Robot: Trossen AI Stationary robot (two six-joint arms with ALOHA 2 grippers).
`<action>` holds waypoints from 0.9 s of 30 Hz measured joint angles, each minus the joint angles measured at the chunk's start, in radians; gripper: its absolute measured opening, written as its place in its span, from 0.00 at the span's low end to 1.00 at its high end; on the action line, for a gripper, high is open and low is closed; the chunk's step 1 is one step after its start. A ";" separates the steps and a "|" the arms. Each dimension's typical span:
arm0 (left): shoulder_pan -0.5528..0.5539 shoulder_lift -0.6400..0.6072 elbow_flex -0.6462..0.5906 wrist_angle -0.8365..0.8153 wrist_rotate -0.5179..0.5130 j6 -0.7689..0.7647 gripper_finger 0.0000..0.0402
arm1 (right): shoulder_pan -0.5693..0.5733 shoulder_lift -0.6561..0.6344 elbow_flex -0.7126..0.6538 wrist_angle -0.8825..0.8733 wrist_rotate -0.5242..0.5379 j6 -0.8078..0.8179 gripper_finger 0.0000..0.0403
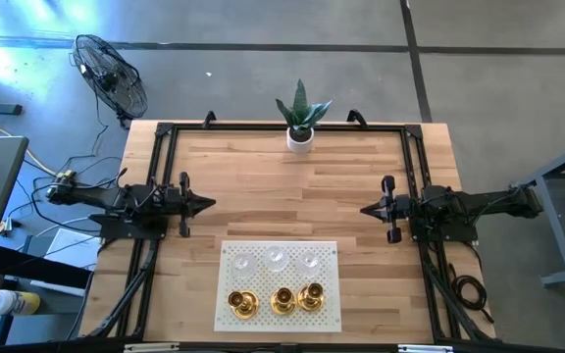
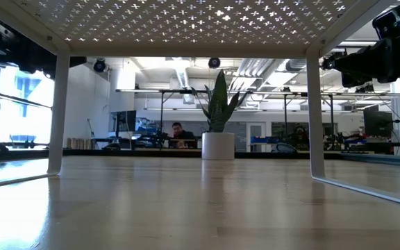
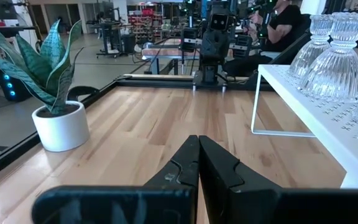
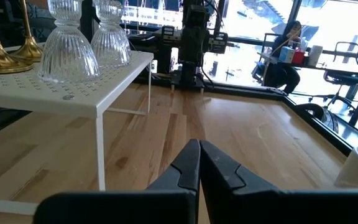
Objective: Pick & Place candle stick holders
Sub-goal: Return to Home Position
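All six candle holders are on the white perforated shelf (image 1: pixel 330 316), which stands at the worktop (image 1: pixel 263 186) edge opposite the plant (image 1: pixel 300 116). The three glass holders (image 1: pixel 277 260) form the row toward the worktop middle. The three gold holders (image 1: pixel 283 300) form the row toward the outer edge, and we cannot tell if the two on the right touch. The left end effector (image 1: pixel 207 205) hangs over its side of the worktop with fingers pressed together and nothing between them. The right end effector (image 1: pixel 366 210) mirrors it on the other side, also closed and empty. Both are well apart from the shelf. We judge the ribbed glass to be fragile, slick and fairly heavy, best taken at the narrow waist above the flared foot with gentle force. The gold ones look stiff, polished and tippy on thin stems, so take them low on the stem, just above the base. The shelf is raised on thin legs (image 2: pixel 317 104) and open underneath, and the holders are crowded with little gap between rows, so a reach to one could knock its neighbour. There is plenty of bare worktop between the arms and toward the plant, and a black frame rail (image 1: pixel 282 126) rims it.
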 joint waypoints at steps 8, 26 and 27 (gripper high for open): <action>0.000 0.000 0.002 -0.009 -0.001 0.000 0.00 | 0.000 0.000 0.000 0.001 0.000 0.000 0.00; 0.000 0.000 0.002 -0.012 -0.001 0.000 0.00 | 0.000 0.000 0.000 0.001 0.000 0.000 0.00; 0.000 0.000 0.002 -0.012 0.000 0.000 0.00 | 0.000 0.000 0.000 0.001 0.000 0.000 0.00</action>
